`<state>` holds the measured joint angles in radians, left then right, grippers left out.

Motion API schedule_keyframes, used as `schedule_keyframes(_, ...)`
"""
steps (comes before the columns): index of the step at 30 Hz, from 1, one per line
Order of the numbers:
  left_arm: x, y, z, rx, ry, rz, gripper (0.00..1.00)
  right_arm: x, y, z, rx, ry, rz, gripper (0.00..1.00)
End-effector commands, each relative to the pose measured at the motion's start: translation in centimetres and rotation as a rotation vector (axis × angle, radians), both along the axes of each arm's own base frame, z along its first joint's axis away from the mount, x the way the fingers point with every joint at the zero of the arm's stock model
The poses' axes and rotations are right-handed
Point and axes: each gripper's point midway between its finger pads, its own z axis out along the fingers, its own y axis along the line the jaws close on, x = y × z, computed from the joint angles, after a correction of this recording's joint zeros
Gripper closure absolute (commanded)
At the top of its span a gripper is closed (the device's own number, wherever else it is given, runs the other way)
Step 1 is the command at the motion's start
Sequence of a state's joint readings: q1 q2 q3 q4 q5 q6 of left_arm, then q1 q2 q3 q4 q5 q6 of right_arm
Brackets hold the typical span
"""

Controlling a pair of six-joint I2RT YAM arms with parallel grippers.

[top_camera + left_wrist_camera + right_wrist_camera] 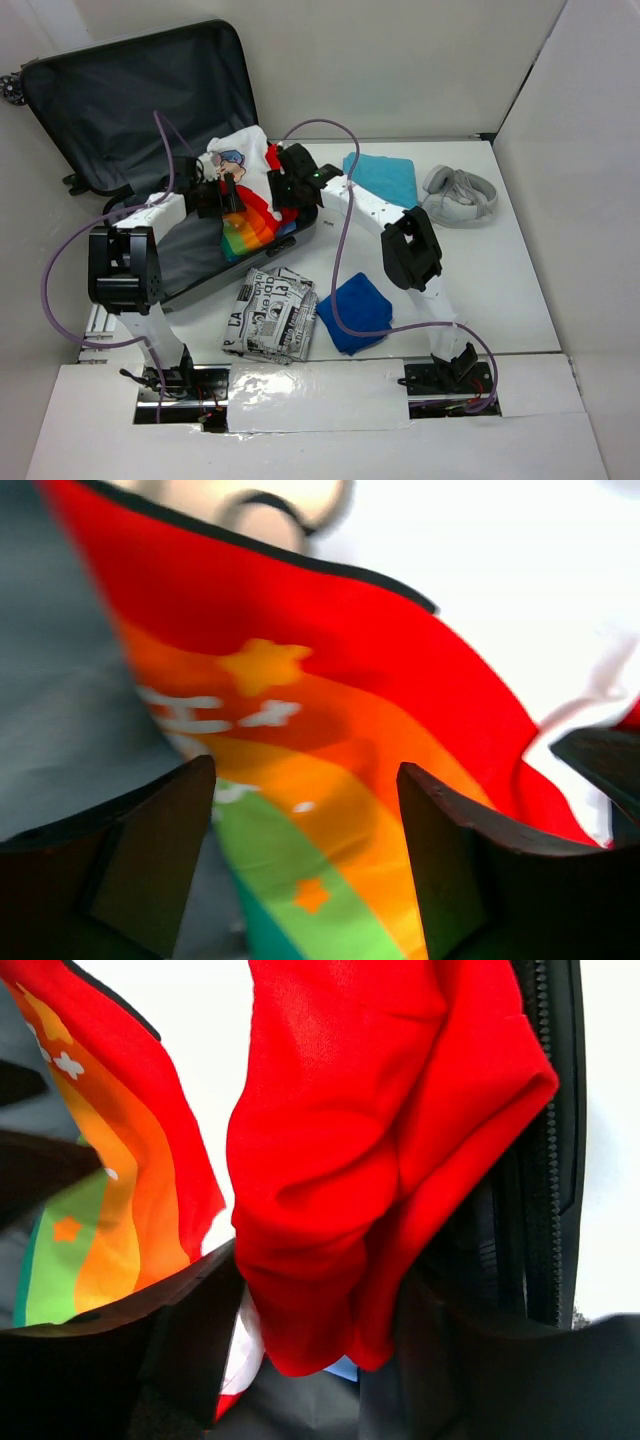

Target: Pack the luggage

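Luggage (120, 100) open at table (500, 250) rear-left; long axis left-right, wheels left, lid propped up behind. Left claw (305, 790) well open, hovering over rainbow shirt (245, 160), holding nothing. Right claw (320, 1290) closing on shirt's red fold at luggage rim.

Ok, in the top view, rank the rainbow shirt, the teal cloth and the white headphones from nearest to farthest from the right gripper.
From the right gripper:
1. rainbow shirt, its red part between the fingers.
2. teal cloth, on the table to the gripper's right.
3. headphones, farther right, beyond the cloth.
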<state>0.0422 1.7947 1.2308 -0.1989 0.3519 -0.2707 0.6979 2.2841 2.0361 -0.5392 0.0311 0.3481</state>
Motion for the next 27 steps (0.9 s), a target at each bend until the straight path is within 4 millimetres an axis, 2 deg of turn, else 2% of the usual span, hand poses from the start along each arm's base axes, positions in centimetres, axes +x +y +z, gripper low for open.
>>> schedule_keyframes(1, 0.2, -0.9, 1.3, -0.012, -0.046, 0.012, 0.18, 0.5, -0.4, -0.1, 0.002, -0.003, -0.024, 0.41)
schedule_keyframes(2, 0.2, -0.9, 0.9, -0.012, -0.037, 0.012, 0.22, 0.3, -0.2, -0.1, 0.008, 0.002, -0.015, 0.46)
schedule_keyframes(3, 0.2, -1.3, 0.9, -0.018, -0.033, 0.009, 0.25, 0.6, -0.5, -0.1, 0.013, 0.006, -0.018, 0.55)
schedule_keyframes(4, 0.0, -1.2, 0.7, -0.010, -0.024, 0.017, 0.33, 0.8, -0.4, 0.3, 0.020, -0.002, -0.018, 0.59)
schedule_keyframes(6, -0.8, -1.7, -0.5, 0.003, 0.008, 0.019, 0.40, 1.4, -1.2, 0.3, 0.024, 0.001, -0.021, 0.68)
schedule_keyframes(7, -1.1, -1.6, -0.2, 0.011, 0.002, 0.027, 0.45, 1.0, -0.7, 0.3, 0.037, 0.012, 0.018, 0.82)
schedule_keyframes(9, -1.8, -1.6, 0.8, 0.004, -0.017, 0.033, 0.45, 1.3, -1.2, 1.2, 0.060, 0.022, 0.047, 0.94)
schedule_keyframes(10, -2.5, -2.0, 0.7, -0.003, -0.009, 0.031, 0.43, 0.6, -0.6, 1.8, 0.082, 0.043, 0.095, 1.00)
schedule_keyframes(11, -2.9, -2.0, 1.0, -0.003, -0.015, 0.031, 0.40, 1.1, -0.8, 2.8, 0.099, 0.040, 0.109, 1.00)
schedule_keyframes(12, -3.2, -2.0, 2.2, -0.004, -0.043, 0.031, 0.36, 0.7, -1.7, 2.4, 0.087, 0.087, 0.137, 1.00)
schedule_keyframes(14, -4.2, -2.2, 2.1, -0.004, -0.031, 0.049, 0.22, -0.4, -1.0, 4.1, 0.129, 0.094, 0.255, 1.00)
schedule_keyframes(15, -4.5, -2.3, 2.3, 0.006, -0.038, 0.051, 0.09, -1.0, -1.6, 4.3, 0.127, 0.118, 0.281, 1.00)
schedule_keyframes(17, -5.6, -2.0, 2.4, 0.002, -0.040, 0.083, 0.00, -1.6, -1.9, 5.0, 0.147, 0.121, 0.331, 1.00)
schedule_keyframes(18, -5.7, -2.3, 2.6, -0.018, -0.051, 0.082, 0.00, -1.9, -1.7, 5.6, 0.158, 0.111, 0.358, 1.00)
schedule_keyframes(20, -6.4, -2.7, 2.0, -0.044, -0.035, 0.070, 0.00, -2.5, -1.9, 5.3, 0.179, 0.141, 0.387, 1.00)
schedule_keyframes(21, -6.8, -2.7, 1.6, -0.043, -0.023, 0.071, 0.00, -3.0, -1.7, 4.5, 0.184, 0.170, 0.418, 1.00)
schedule_keyframes(23, -6.6, -2.4, 1.5, -0.041, -0.017, 0.100, 0.00, -2.9, -2.3, 4.1, 0.200, 0.204, 0.438, 1.00)
schedule_keyframes(25, -6.7, -2.0, 1.6, -0.028, -0.014, 0.134, 0.00, -3.3, -2.7, 2.5, 0.170, 0.245, 0.452, 1.00)
schedule_keyframes(27, -6.2, -1.4, 1.8, -0.017, -0.020, 0.175, 0.00, -3.2, -2.6, 1.8, 0.129, 0.233, 0.454, 1.00)
